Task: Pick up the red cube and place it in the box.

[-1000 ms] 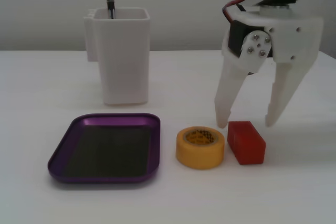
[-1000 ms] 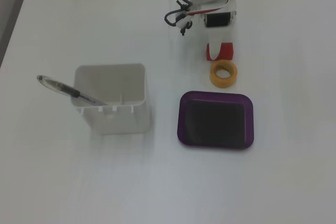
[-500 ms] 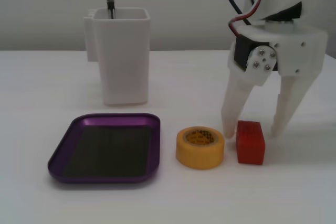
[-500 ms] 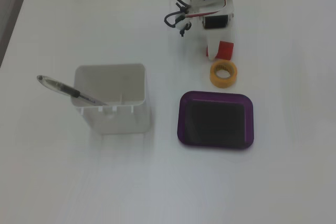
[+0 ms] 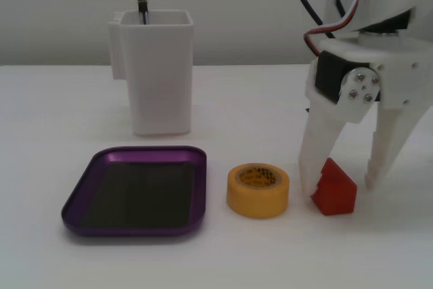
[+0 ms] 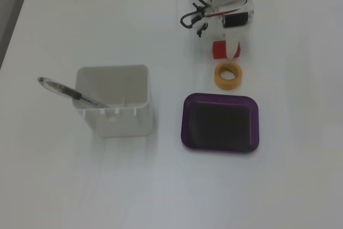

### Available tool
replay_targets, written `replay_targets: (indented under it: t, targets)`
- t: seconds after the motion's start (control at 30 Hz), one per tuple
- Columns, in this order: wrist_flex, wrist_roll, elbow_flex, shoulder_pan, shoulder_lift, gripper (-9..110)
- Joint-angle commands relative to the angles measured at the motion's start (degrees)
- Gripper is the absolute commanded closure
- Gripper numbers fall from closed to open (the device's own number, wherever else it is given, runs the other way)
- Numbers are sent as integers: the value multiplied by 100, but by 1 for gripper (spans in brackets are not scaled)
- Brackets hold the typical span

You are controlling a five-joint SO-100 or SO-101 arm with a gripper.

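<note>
red cube (image 5: 334,190): small matte red block on the white table, tipped so one edge points up.
box (image 5: 84,189): shallow purple tray, raised rim, dark bottom, lying flat, empty.

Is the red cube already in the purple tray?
No: the red cube sits on the table between the open gripper fingers, right of the yellow tape roll, and the purple tray holds nothing.

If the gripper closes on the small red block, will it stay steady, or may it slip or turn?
The small matte red block looks solid and stiff, so it probably will not deform. It sits cornerwise between the open white gripper fingers, so it may twist on closing. Its matte faces probably limit slipping.
</note>
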Motion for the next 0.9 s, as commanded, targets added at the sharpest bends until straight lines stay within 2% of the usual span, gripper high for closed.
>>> replay_targets:
  t: [0.0, 0.17, 0.47, 0.63, 0.87]
  targets:
    - [-26, 44, -44, -9, 26, 89]
    - [-185, 44, -44, -9, 26, 103]
    - [-62, -44, -211, 9, 211, 102]
    - [316, -88, -1213, 264, 993, 102]
    - [88, -387, -1890, 387, 1424, 102]
